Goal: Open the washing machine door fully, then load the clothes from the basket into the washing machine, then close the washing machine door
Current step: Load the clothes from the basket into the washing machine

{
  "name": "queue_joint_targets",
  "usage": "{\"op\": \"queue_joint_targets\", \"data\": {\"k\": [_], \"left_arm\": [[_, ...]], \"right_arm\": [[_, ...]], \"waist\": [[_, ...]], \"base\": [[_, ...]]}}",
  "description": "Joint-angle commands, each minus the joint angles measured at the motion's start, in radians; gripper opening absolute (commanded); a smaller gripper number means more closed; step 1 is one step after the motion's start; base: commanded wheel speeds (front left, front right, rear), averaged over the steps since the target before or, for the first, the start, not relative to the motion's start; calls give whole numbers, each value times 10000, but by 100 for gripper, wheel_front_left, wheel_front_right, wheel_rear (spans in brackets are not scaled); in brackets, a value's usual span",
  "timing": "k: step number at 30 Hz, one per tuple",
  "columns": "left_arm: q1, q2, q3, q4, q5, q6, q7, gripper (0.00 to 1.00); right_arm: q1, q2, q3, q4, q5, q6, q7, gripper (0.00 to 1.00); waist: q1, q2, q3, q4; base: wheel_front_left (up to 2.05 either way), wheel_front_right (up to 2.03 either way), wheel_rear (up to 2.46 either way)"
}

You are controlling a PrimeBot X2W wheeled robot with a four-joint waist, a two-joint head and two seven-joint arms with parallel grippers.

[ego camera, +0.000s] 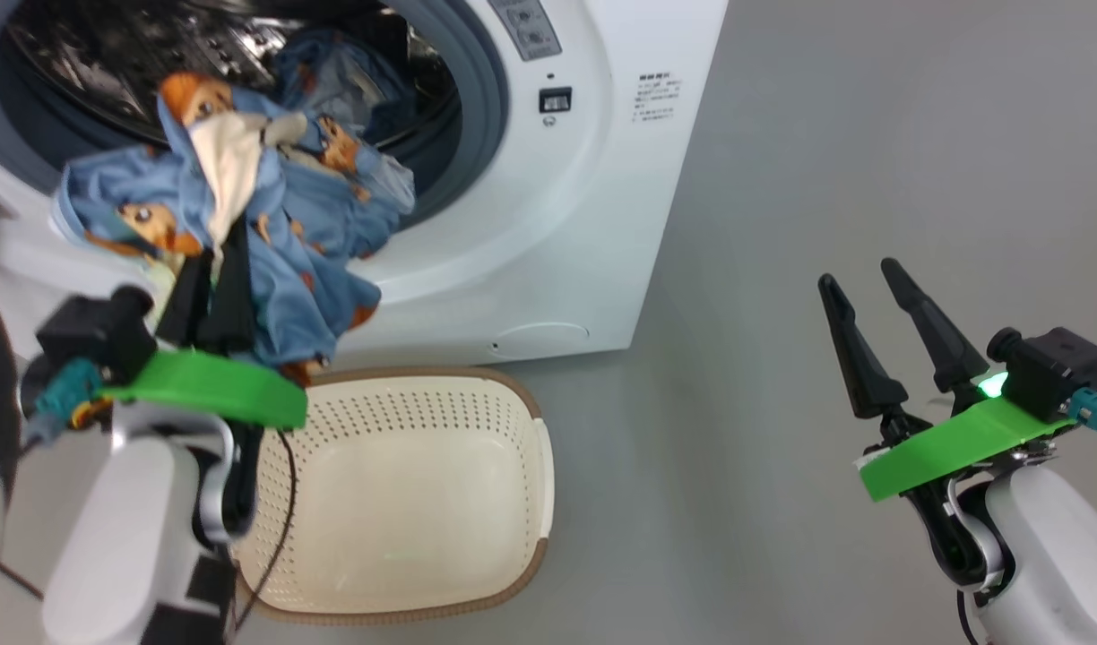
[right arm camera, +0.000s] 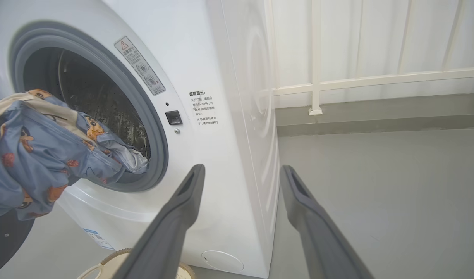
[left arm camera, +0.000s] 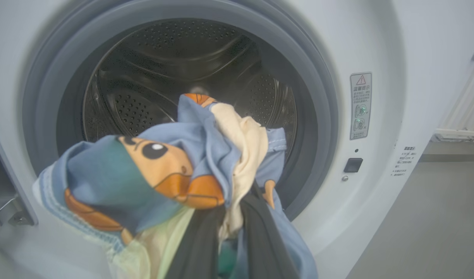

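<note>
Left gripper [ego camera: 210,291], fingers clamped on the clothes [ego camera: 244,206], holds the bundle at the open mouth of the washer [ego camera: 557,224], one end reaching into the opening. Basket [ego camera: 535,430] stands on the floor just below. Right gripper [ego camera: 858,273] hangs well apart, fingers spread, holding nothing.

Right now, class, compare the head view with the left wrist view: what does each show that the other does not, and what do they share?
Head view's extras: the basket, bare inside, on the floor, and the right gripper, open and holding nothing.
Left wrist view's extras: a white railing at the right edge and a metal fitting at the left edge.
Shared: the clothes clamped in the left gripper before the washing machine opening, the grey rubber ring and the steel drum.
</note>
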Motion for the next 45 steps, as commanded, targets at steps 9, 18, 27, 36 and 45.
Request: {"op": "queue_joint_targets", "data": {"k": [9, 18, 27, 36, 45], "left_arm": [[-2755, 451, 428, 1938, -68, -343, -151, 0], [-5609, 819, 465, 4203, 105, -595, -489, 0], [-7818, 1151, 490, 5679, 263, -588, -641, 0], [-9385, 1716, 368, 6580, 624, -511, -738, 0], [-10413, 2184, 311, 7259, 824, -402, -643, 100]], "right_arm": [[-553, -182, 16, -517, 54, 46, -80, 100], [-1021, -70, -62, -881, -36, 46, -80, 100], [-1421, 113, 36, -1186, -121, 46, -80, 100], [-1483, 377, 46, -1280, -165, 46, -80, 100], [-1507, 617, 100, -1193, -180, 46, -80, 100]], "waist": [[-1, 0, 1523, -679], [-1, 0, 3204, -1272], [-1, 0, 4380, -1759], [-1, 0, 4997, -2297], [-1, 0, 4916, -2645]], "base": [[0, 0, 0], [0, 0, 0], [0, 0, 0], [0, 0, 0], [0, 0, 0]]}}
